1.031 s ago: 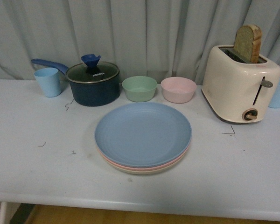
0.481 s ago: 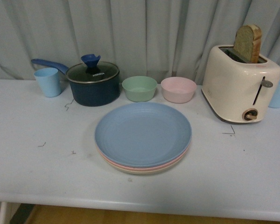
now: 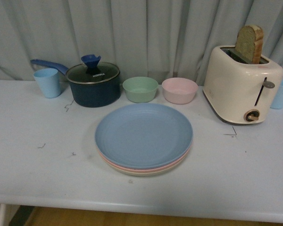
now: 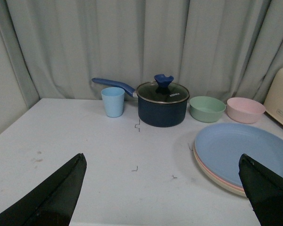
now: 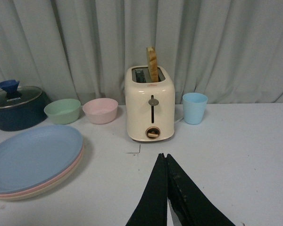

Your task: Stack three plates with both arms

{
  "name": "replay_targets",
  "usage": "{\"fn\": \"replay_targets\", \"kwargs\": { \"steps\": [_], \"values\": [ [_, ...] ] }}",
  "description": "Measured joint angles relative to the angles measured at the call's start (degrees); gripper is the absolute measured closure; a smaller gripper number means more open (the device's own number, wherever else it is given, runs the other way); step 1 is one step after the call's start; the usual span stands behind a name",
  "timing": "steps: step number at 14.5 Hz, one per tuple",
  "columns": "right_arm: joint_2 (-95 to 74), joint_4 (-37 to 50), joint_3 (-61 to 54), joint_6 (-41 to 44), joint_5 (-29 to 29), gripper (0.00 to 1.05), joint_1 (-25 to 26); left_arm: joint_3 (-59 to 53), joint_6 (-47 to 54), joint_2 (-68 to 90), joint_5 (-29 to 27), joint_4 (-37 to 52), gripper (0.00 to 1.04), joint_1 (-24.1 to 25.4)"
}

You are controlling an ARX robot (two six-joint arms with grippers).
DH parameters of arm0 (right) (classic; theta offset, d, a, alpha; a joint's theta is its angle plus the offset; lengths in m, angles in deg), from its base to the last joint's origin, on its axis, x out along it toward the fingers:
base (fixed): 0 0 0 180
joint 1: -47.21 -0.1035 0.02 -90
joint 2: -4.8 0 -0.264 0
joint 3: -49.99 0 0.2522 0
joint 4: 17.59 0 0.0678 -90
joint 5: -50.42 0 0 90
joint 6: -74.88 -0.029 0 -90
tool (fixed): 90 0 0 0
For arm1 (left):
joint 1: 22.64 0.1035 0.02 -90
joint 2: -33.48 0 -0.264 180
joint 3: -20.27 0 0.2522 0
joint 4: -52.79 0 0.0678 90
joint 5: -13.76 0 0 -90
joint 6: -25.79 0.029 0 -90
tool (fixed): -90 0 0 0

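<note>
L end effector (image 4: 162, 193): matte blk, wedge fingers | R end effector (image 5: 166, 188): blk, tapered blades

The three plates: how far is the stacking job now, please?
It looks done: the blue round matte plate lies on top, the pink plate under it and the cream plate at the bottom. Nothing is in hand: the left gripper is open and empty, the right gripper shut and empty. No stacking step seems left.

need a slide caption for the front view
Blue plate stacked on pink plate and cream plate, mid-table before saucepan, bowls and toaster.
</note>
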Motion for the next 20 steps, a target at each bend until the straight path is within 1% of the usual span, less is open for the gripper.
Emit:
{"fn": "replay_targets", "kwargs": {
  "steps": [2,3,4,6,9,10,11,20],
  "values": [
    [0.00,-0.02,0.00,0.04,0.00,1.02,0.00,0.00,-0.02,0.00,0.00,0.00,0.07,0.00],
    [0.00,0.00,0.00,0.02,0.00,0.92,0.00,0.00,0.00,0.00,0.00,0.00,0.07,0.00],
    [0.00,-0.02,0.00,0.02,0.00,0.85,0.00,0.00,-0.02,0.00,0.00,0.00,0.07,0.00],
    [0.00,-0.02,0.00,0.02,0.00,0.59,0.00,0.00,0.00,0.00,0.00,0.00,0.07,0.00],
    [0.00,-0.02,0.00,0.02,0.00,0.25,0.00,0.00,-0.02,0.00,0.00,0.00,0.07,0.00],
    [0.00,0.00,0.00,0.02,0.00,0.04,0.00,0.00,-0.02,0.00,0.00,0.00,0.07,0.00],
    [0.00,0.00,0.00,0.02,0.00,0.06,0.00,0.00,-0.02,0.00,0.00,0.00,0.07,0.00],
    [0.00,-0.02,0.00,0.02,0.00,0.06,0.00,0.00,0.00,0.00,0.00,0.00,0.07,0.00]
  ]
}}
